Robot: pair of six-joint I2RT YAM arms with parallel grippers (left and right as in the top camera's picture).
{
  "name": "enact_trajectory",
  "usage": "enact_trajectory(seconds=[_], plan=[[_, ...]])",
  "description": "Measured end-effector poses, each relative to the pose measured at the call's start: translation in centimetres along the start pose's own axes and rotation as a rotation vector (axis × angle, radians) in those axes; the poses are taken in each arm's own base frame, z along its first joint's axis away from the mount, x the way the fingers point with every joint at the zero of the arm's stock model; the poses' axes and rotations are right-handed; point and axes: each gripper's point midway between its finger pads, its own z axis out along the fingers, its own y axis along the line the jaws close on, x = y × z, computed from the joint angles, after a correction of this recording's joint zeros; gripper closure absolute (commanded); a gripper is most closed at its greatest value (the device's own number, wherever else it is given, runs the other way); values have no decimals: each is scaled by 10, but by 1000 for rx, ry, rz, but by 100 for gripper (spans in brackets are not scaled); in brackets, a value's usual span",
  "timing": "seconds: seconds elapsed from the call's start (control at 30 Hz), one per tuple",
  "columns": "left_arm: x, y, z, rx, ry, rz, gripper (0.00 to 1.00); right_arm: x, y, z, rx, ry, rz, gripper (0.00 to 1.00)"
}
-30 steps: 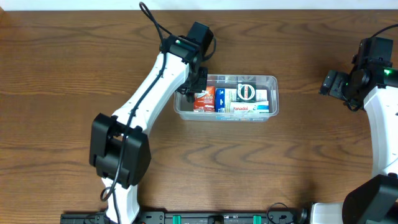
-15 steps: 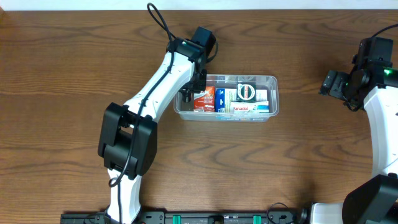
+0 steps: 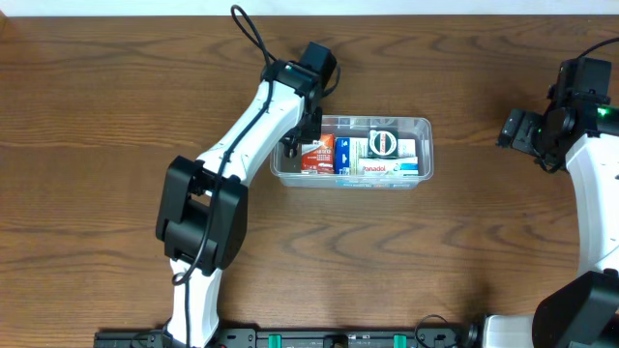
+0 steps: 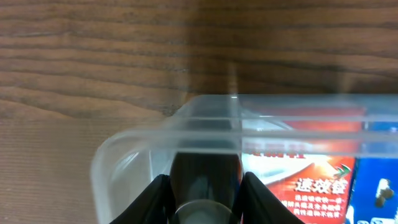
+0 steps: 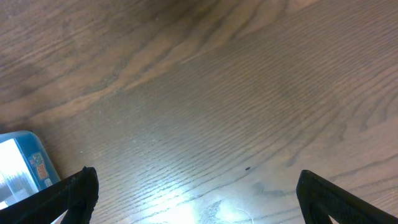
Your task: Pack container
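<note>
Brown wood table (image 3: 97, 97) at the packing bench: the left gripper (image 3: 298, 145) hangs over the left end of the container (image 3: 353, 181), reaching down inside its short wall. In the left wrist view the fingertips (image 4: 160, 198) stand a little apart just inside the clear rim (image 4: 149, 134), with a dark shape between them. Whether that is a held item or only shadow cannot be told. Just to their right lies a red box (image 3: 317, 155), then a square dark-green box (image 3: 384, 142) and a white box (image 3: 387, 167), all lying in the tub, which looks close to full. The container sits mid-table with its long axis running left to right. Its far end points toward the right gripper (image 3: 510, 130), which is well apart from it. That gripper is spread wide and empty over bare wood (image 5: 199, 124). The left arm is plainly the nearer, so any further placing likely falls to it.
</note>
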Motion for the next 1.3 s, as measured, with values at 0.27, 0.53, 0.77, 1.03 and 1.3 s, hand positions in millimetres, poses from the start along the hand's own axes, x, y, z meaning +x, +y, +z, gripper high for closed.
enact_trajectory(seconds=[0.27, 0.53, 0.77, 1.03, 1.3], plan=[[2, -2, 8, -7, 14, -7, 34, 0, 0, 0, 0, 0, 0, 1], [2, -1, 8, -8, 14, -7, 34, 0, 0, 0, 0, 0, 0, 1], [1, -1, 3, -6, 4, -7, 36, 0, 0, 0, 0, 0, 0, 1], [-12, 4, -49, 43, -113, -31, 35, 0, 0, 0, 0, 0, 0, 1], [-28, 34, -90, 70, -213, -103, 35, 0, 0, 0, 0, 0, 0, 1]])
